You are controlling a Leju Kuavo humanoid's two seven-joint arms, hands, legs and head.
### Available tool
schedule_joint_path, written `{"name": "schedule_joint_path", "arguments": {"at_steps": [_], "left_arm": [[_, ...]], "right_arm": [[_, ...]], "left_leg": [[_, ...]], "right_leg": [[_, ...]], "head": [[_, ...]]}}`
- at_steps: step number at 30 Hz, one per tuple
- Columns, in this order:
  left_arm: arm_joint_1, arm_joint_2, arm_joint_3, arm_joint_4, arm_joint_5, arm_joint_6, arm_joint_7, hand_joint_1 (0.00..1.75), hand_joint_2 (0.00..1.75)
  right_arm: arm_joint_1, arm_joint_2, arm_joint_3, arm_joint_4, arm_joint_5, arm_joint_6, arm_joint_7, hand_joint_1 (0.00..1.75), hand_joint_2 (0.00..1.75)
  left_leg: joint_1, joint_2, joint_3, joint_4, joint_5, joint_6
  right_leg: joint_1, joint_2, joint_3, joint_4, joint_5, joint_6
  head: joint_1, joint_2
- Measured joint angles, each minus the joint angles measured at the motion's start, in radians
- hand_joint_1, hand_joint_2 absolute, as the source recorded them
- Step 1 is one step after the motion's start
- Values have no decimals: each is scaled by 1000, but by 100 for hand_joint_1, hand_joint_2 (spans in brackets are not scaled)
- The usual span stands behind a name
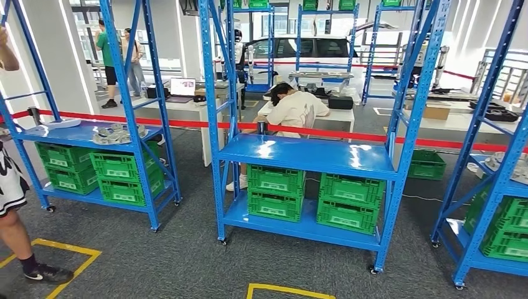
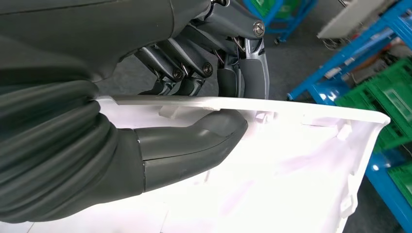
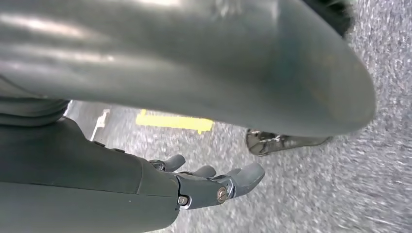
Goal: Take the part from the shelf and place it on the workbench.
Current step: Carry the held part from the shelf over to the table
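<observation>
**White part carried in left hand as blue racks stand ahead**

A white moulded part is seen clamped in the left hand in the left wrist view: the thick grey thumb is pressed against one face of its thin rim, while the darker fingers are curled over the other side, so the panel is pinched by its edge. The grip appears chosen because the rim offers the only narrow ledge on a broad, shell-like piece. The part is therefore judged to be already off the shelf and in transit.

In the right wrist view the right hand is shown hanging over grey floor, its fingers loosely curled and slightly apart, with nothing held.

In the head view a blue rack occupies the centre of the frame, its bright top level bare and green crates stacked beneath. A second rack at the left carries a pale moulded piece. A person's leg is visible at the lower left edge, and a seated person is bent over a table behind the red tape. Rack uprights and the bystander are judged the likeliest obstructions to any approach.
</observation>
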Motion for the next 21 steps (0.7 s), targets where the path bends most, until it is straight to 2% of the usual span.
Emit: {"name": "schedule_joint_path", "arguments": {"at_steps": [2,3,4,5,7,9,10,11,12,13,14,16,17,18,20,21], "left_arm": [[5,10,-5,-3,10,12,1,175,175],[10,17,-6,-4,18,20,0,175,175],[18,27,-7,-6,27,30,-1,175,175],[28,38,-8,-10,37,39,-2,175,175],[42,59,-9,-18,53,49,-7,175,175],[46,74,-12,-21,65,49,-9,175,175],[46,78,-13,-21,68,47,-10,175,175],[47,81,-14,-21,72,46,-10,175,175],[47,83,-16,-20,74,44,-10,175,175],[47,85,-18,-20,75,42,-10,175,175],[46,87,-19,-20,75,40,-10,175,175],[43,89,-20,-20,76,36,-10,175,175],[41,90,-20,-21,76,33,-10,175,175],[40,90,-20,-21,77,31,-11,175,175],[39,90,-21,-20,78,25,-12,175,175],[39,90,-21,-20,79,22,-13,175,175]], "right_arm": [[0,-2,1,0,3,0,1,0,0],[-1,-6,1,0,6,0,2,0,0],[0,-13,2,0,8,2,2,0,0],[3,-26,2,0,10,5,1,0,0],[14,-61,3,0,10,19,-2,0,0],[29,-94,3,0,9,25,-6,0,0],[35,-106,3,-1,9,13,-8,0,0],[38,-115,3,-2,8,-8,-11,0,0],[39,-120,3,-2,8,-35,-13,0,0],[38,-123,3,-2,8,-60,-14,0,0],[38,-124,3,-2,8,-77,-15,0,0],[38,-125,4,-2,8,-87,-15,0,0],[37,-126,4,-2,8,-86,-16,0,0],[37,-126,4,-1,8,-84,-17,0,0],[32,-125,4,-1,7,-83,-18,0,0],[30,-125,4,-1,7,-83,-19,0,0]], "left_leg": [[2,-20,-12,7,2,-11],[3,-31,-19,8,5,-19],[5,-41,-24,7,8,-26],[5,-38,-28,9,7,-31],[4,0,-50,55,-27,-40],[8,46,-100,167,-93,-49],[12,54,-125,223,-118,-53],[16,59,-138,257,-127,-58],[19,63,-134,257,-118,-61],[23,70,-109,217,-93,-64],[25,84,-70,151,-60,-65],[23,120,-5,34,-21,-60],[20,130,7,8,-16,-54],[16,128,6,2,-17,-47],[12,107,3,-1,-10,-32],[13,98,4,-4,-6,-26]], "right_leg": [[-1,33,29,-71,16,-5],[0,35,30,-77,14,-7],[-1,23,30,-79,16,-10],[-2,11,32,-84,20,-15],[-7,-17,35,-94,26,-24],[-7,-48,33,-96,27,-27],[-6,-63,31,-96,26,-27],[-6,-78,29,-96,26,-27],[-6,-91,28,-95,26,-27],[-6,-103,28,-95,25,-26],[-6,-115,29,-93,24,-24],[-5,-134,32,-88,20,-14],[-5,-142,34,-86,19,-7],[-5,-150,36,-86,18,0],[-11,-160,41,-84,15,15],[-14,-148,40,-78,9,21]], "head": [[0,0],[0,0],[0,0],[0,0],[-1,0],[-2,0],[-2,0],[-2,0],[-2,0],[-2,0],[-2,0],[-2,0],[-2,0],[-2,0],[-1,0],[-1,0]]}}
